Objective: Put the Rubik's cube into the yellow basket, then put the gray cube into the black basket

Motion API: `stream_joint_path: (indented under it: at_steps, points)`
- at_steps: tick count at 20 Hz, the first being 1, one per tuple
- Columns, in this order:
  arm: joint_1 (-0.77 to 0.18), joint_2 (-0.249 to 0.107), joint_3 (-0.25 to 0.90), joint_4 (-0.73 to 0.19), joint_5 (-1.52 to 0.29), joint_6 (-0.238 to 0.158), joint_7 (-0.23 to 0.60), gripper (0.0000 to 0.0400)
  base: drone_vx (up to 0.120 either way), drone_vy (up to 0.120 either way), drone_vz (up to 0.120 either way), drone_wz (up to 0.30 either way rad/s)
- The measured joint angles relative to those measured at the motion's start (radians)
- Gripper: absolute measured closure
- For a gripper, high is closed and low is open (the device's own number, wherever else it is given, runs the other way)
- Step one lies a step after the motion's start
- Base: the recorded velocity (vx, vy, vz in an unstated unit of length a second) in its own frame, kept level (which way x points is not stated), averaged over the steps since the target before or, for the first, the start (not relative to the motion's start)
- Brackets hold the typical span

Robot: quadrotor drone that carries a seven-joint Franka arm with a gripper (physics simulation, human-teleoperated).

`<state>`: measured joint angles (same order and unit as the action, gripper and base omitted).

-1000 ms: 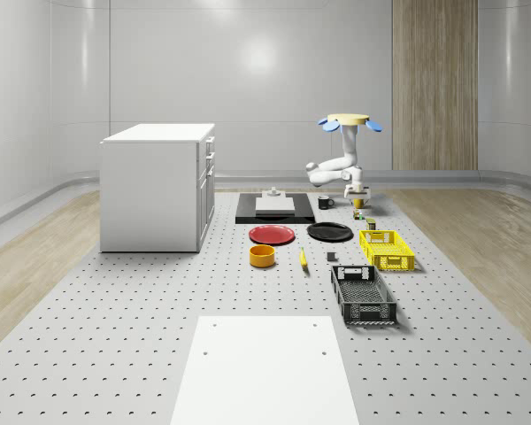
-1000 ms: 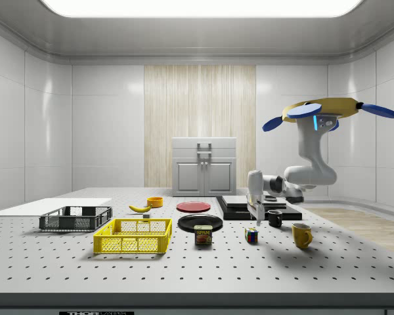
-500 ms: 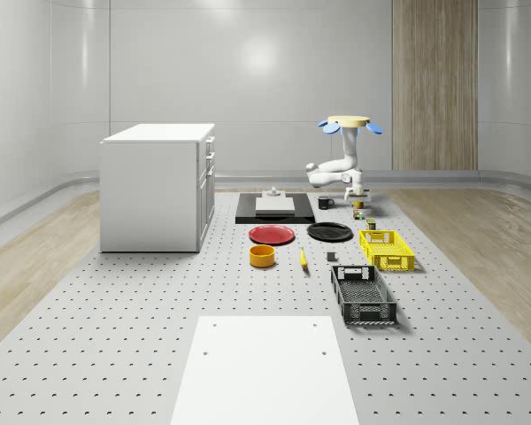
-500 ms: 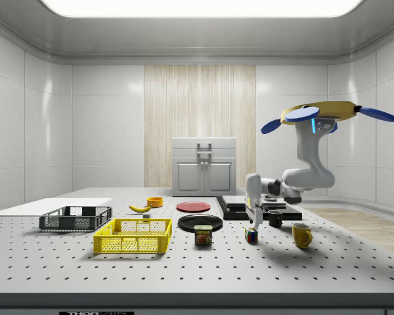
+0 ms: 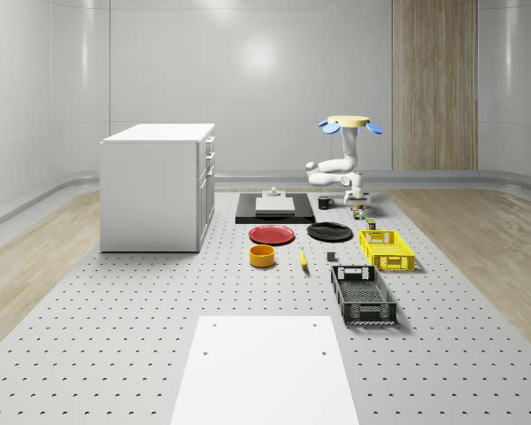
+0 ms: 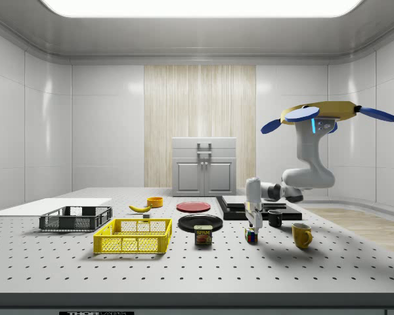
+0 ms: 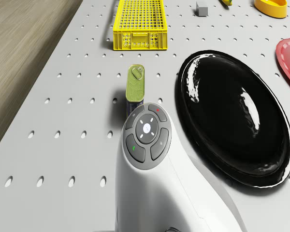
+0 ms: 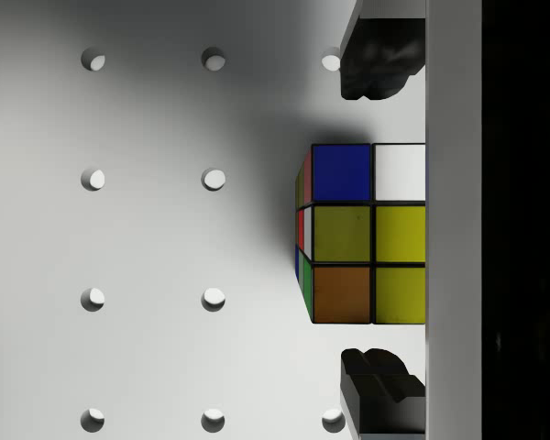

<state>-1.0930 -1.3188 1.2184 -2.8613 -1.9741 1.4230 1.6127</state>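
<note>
Black jaws (image 8: 382,234) straddle Rubik's cube (image 8: 362,234), apart; drone (image 6: 318,117) hovers.

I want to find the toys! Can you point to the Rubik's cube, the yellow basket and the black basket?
Rubik's cube (image 8: 367,234): wrist view, on its top face, a yellow sticker.
Yellow basket (image 6: 132,245): side view, on its near mesh wall.
Black basket (image 5: 363,310): whole-scene view, on its near end wall.

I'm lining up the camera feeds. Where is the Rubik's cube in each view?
Whole-scene view: Rubik's cube on the table, just beyond the can.
Side view: cube to the right of the can.
Wrist view: cube inside the open gripper.
Shared landmark: the can, which is also in the drone view.
</note>
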Motion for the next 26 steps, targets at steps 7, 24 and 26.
stream_joint_path:
  at_steps: [7, 24, 26]
  points:
    - [-0.039, -0.008, -0.024, 0.046, -0.026, 0.033, 0.000, 0.0000, 0.000, 0.000, 0.000, 0.000]
    - [-0.102, -0.029, -0.007, 0.096, -0.008, 0.069, 0.015, 0.0061, 0.000, 0.000, 0.000, 0.000]
    - [-0.104, -0.034, -0.006, 0.097, -0.005, 0.073, 0.017, 0.0066, 0.000, 0.000, 0.000, 0.000]
